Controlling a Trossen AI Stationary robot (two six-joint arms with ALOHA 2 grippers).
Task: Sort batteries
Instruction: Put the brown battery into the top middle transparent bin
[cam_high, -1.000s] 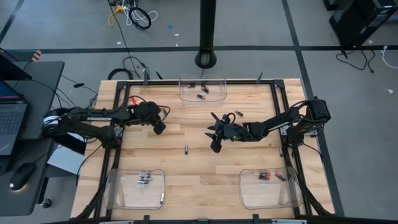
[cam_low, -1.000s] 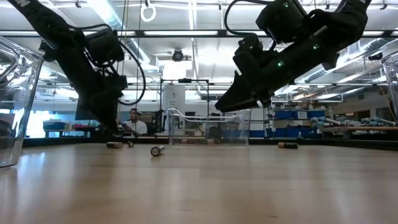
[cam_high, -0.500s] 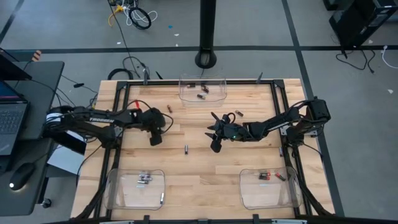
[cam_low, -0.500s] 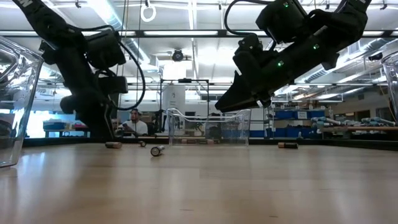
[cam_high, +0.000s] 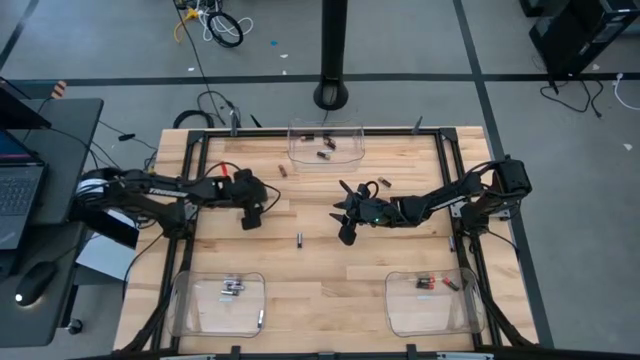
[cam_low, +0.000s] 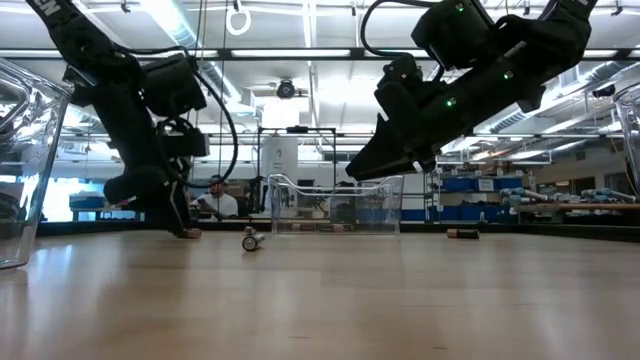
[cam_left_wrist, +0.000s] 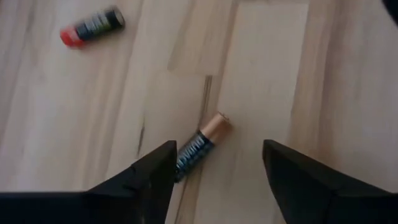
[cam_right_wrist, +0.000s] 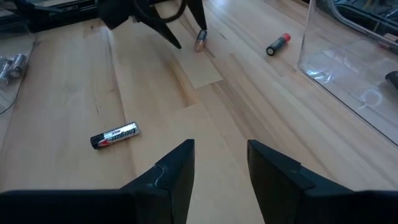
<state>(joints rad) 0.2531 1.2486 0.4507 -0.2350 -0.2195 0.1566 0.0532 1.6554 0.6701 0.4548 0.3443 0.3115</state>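
My left gripper (cam_high: 252, 218) (cam_left_wrist: 217, 146) is open, low over the left half of the table. Between its fingers a black battery with a copper end (cam_left_wrist: 199, 144) lies on the wood. A red-ended battery (cam_left_wrist: 92, 26) (cam_high: 282, 171) lies farther off. Another black battery (cam_high: 298, 239) (cam_right_wrist: 115, 135) lies mid-table. My right gripper (cam_high: 345, 237) (cam_right_wrist: 221, 144) hovers open beside it, holding nothing. One more battery lies beyond the right arm. My left gripper points steeply down, one finger on each side of the copper-ended battery, which lies flat on the wood. The battery's dark end (cam_left_wrist: 181, 165) lies right beside one finger (cam_left_wrist: 155, 174). I cannot tell whether they touch.
Three clear bins stand on the table: one at the far edge (cam_high: 325, 143), one near left (cam_high: 218, 303), one near right (cam_high: 430, 300). Each holds a few batteries. Bare wood lies between them. A person sits in the room beyond the table (cam_low: 215, 195).
My left gripper has opened from shut, rolled about its own axis and sunk a little toward the table's near edge, over the copper-ended battery. The red-ended battery has rolled away from it toward the far right. My right arm has kept still.
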